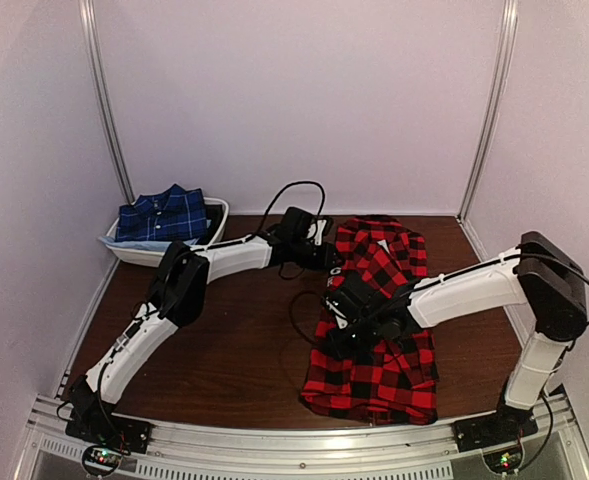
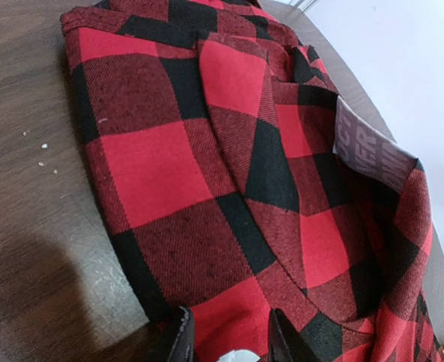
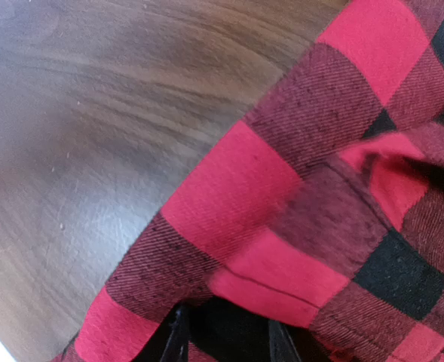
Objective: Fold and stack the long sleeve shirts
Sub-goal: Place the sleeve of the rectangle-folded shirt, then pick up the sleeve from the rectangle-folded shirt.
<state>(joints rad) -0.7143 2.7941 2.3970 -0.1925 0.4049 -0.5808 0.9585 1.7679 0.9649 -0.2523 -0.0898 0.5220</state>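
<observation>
Left fingers (image 2: 181, 339) and right fingers (image 3: 280, 345) straddle the red-and-black shirt (image 1: 374, 385).

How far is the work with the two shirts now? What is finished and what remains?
Done: the navy shirt, it seems; it lies folded in the white basket. In hand: the red-and-black shirt lies partly doubled over on the table, left gripper and right gripper at its edge; whether either grips is unclear. Left: finish this fold, then stack both.
</observation>
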